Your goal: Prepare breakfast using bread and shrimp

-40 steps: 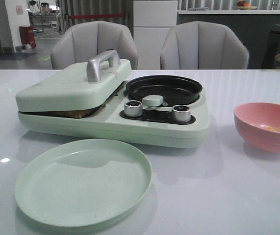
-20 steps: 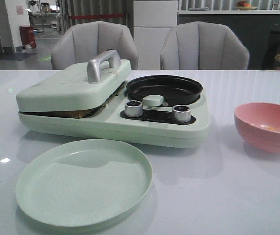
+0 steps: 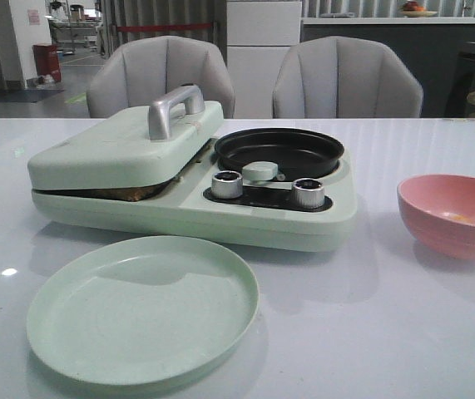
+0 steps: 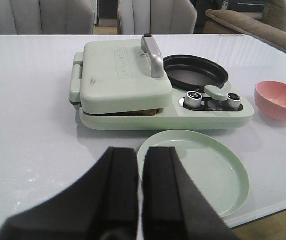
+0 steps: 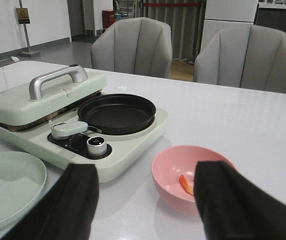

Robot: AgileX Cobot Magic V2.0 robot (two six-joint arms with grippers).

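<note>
The table (image 3: 403, 332) has a glossy, smooth white top that mirrors light and the things standing on it. The breakfast maker (image 3: 187, 195) looks like pale green plastic with a satin sheen; its lid (image 4: 120, 75) shows a few dark scuff marks. The handle (image 3: 173, 108) and the two knobs (image 3: 308, 192) look like brushed silver metal. The round pan (image 3: 277, 150) is black with a smooth, slightly shiny coating. The plate (image 3: 141, 307) looks like matt pale green plastic. The bowl (image 5: 190, 175) is pink, smooth and softly matt. The chairs (image 5: 250, 57) appear upholstered in grey cloth or leatherette. The gripper fingers (image 4: 120, 200) are matt black.
</note>
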